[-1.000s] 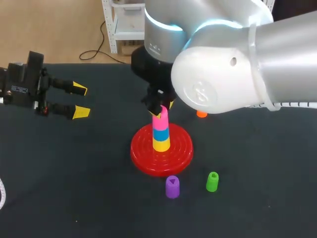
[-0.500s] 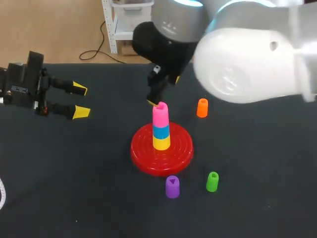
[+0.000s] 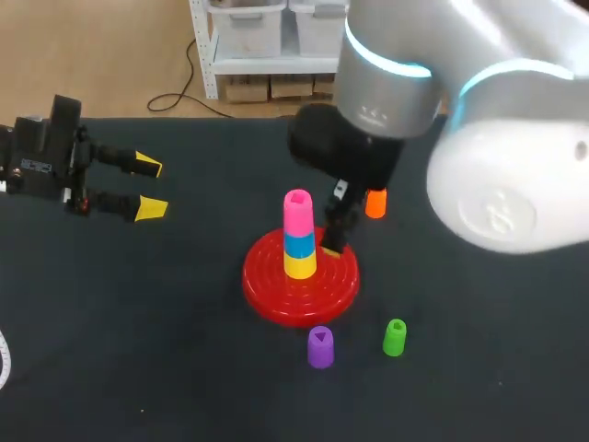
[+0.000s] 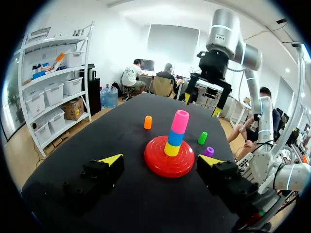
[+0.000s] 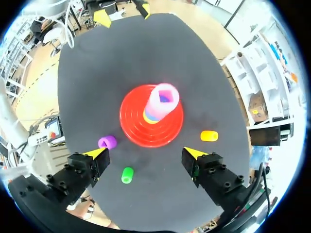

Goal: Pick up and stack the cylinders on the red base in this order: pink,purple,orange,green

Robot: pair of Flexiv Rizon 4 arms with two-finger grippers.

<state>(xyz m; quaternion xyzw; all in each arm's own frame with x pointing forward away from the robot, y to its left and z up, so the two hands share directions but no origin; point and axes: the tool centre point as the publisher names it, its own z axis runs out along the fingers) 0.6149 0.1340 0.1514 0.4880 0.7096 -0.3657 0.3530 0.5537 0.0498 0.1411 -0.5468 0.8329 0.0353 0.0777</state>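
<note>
1. On the tabletop [image 3: 138, 368]: one red base [image 3: 301, 281] with three cylinders stacked at its middle. They are a yellow cylinder [image 3: 299, 265] at the bottom, a blue cylinder [image 3: 299, 246] in the middle and the pink cylinder [image 3: 297, 214] on top.
2. Three loose cylinders stand upright on the tabletop. The purple cylinder [image 3: 320, 346] and green cylinder [image 3: 394, 338] are near each other just off the base's near rim. The orange cylinder [image 3: 375, 203] is on the far side, partly behind the right arm [image 3: 497, 166].
3. Two pincers. The left pincer [image 3: 147, 189] is well apart from the base, fingers spread, empty.
4. The right pincer [image 5: 146, 154] hangs over the base beside the stack, fingers wide apart, gripping nothing.
5. Right wrist view looks straight down and shows both of its yellow tips. Head view shows only one finger, beside the stack.
6. Left wrist view shows the stack side-on, with the right pincer above and beyond it.
7. White label [image 3: 32, 166] on the left pincer's body; print too small to read.
</note>
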